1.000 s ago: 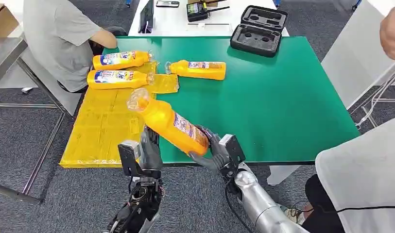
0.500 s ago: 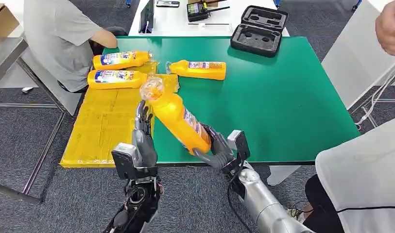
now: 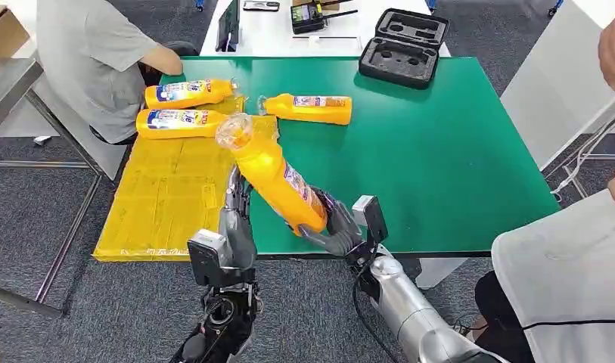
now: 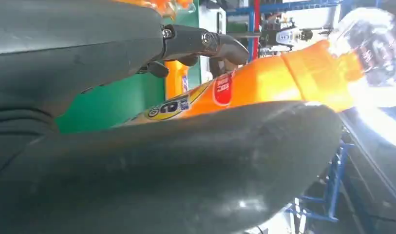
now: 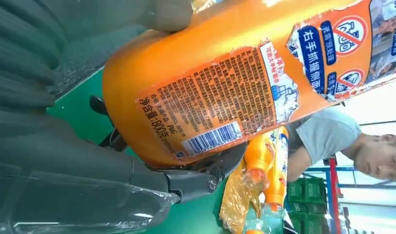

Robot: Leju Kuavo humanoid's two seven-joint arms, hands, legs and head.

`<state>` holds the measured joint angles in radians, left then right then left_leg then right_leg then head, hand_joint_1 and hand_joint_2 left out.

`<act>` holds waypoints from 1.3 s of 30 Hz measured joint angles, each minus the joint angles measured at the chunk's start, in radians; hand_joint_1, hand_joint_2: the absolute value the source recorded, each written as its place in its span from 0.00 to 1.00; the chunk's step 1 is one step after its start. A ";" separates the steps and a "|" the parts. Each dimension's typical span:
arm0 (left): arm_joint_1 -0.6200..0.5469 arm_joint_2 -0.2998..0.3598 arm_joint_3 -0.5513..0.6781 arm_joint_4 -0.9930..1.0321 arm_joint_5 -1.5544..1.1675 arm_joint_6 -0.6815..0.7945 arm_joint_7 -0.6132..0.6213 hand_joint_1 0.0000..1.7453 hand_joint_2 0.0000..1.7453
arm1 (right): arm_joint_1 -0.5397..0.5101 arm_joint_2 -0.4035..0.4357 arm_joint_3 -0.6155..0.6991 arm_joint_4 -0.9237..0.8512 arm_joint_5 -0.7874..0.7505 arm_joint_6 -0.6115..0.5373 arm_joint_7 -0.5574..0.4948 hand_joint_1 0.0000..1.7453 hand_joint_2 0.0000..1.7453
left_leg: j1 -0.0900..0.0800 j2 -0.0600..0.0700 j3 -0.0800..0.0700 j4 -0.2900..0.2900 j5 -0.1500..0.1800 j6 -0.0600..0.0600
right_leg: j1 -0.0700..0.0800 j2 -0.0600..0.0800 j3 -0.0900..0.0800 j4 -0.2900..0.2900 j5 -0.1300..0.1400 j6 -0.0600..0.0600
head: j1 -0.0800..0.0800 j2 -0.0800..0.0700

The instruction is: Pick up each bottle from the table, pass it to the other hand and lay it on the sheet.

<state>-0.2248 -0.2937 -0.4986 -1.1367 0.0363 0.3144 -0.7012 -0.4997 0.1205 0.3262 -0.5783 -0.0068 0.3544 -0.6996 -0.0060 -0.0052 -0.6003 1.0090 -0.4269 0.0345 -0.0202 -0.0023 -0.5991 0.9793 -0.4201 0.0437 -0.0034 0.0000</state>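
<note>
My right hand (image 3: 336, 231) grips the base of an orange bottle (image 3: 277, 181), which slants up and to the left over the front edge of the green table (image 3: 440, 151), clear cap (image 3: 234, 130) on top. My left hand (image 3: 232, 231) stands right beside its upper half, fingers (image 3: 237, 198) straight up and apart. In the left wrist view the bottle (image 4: 283, 78) lies between thumb (image 4: 186, 161) and fingers (image 4: 205, 41). The right wrist view has the label (image 5: 225, 92) close up. Two bottles (image 3: 187, 92) (image 3: 181, 121) lie on the yellow sheet (image 3: 160, 197); a third bottle (image 3: 310, 108) lies on the table.
A black moulded case (image 3: 404, 47) sits at the table's far edge. A person in grey (image 3: 100, 53) sits at the back left. A person in white (image 3: 569, 280) stands close at the right, and another person's hand (image 3: 614, 49) shows at the upper right.
The bottle has tipped more upright and shifted right. My left hand has risen and closed in beside the bottle.
</note>
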 measured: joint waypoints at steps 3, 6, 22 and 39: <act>-0.009 0.003 -0.034 0.048 0.037 0.058 0.001 0.00 0.00 | -0.001 0.006 0.003 0.000 0.033 -0.024 0.000 1.00 1.00 | 0.000 0.000 0.000 0.000 0.000 0.000 | 0.000 0.000 0.000 0.000 0.000 0.000 | 0.000 0.000; -0.013 0.003 -0.032 0.076 0.024 0.043 0.000 0.00 0.00 | 0.001 0.010 0.006 0.000 0.040 -0.039 0.000 1.00 1.00 | 0.000 0.000 0.000 0.000 0.000 0.000 | 0.000 0.000 0.000 0.000 0.000 0.000 | 0.000 0.000; -0.021 0.002 -0.015 0.131 0.006 0.042 0.000 0.00 0.00 | 0.002 0.022 0.022 0.000 0.050 -0.052 0.000 1.00 1.00 | 0.000 0.000 0.000 0.000 0.000 0.000 | 0.000 0.000 0.000 0.000 0.000 0.000 | 0.000 0.000; -0.035 -0.006 0.010 0.148 0.028 0.035 0.000 0.00 0.00 | 0.004 0.047 0.032 0.021 0.061 -0.051 0.000 1.00 1.00 | 0.000 0.000 0.000 0.000 0.000 0.000 | 0.000 0.000 0.000 0.000 0.000 0.000 | 0.000 0.000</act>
<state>-0.2602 -0.2995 -0.4883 -0.9888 0.0645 0.3490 -0.7012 -0.4953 0.1671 0.3586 -0.5577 0.0542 0.3029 -0.6996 -0.0060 -0.0051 -0.6001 1.0090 -0.4269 0.0345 -0.0202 -0.0022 -0.5991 0.9793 -0.4201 0.0437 -0.0034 0.0000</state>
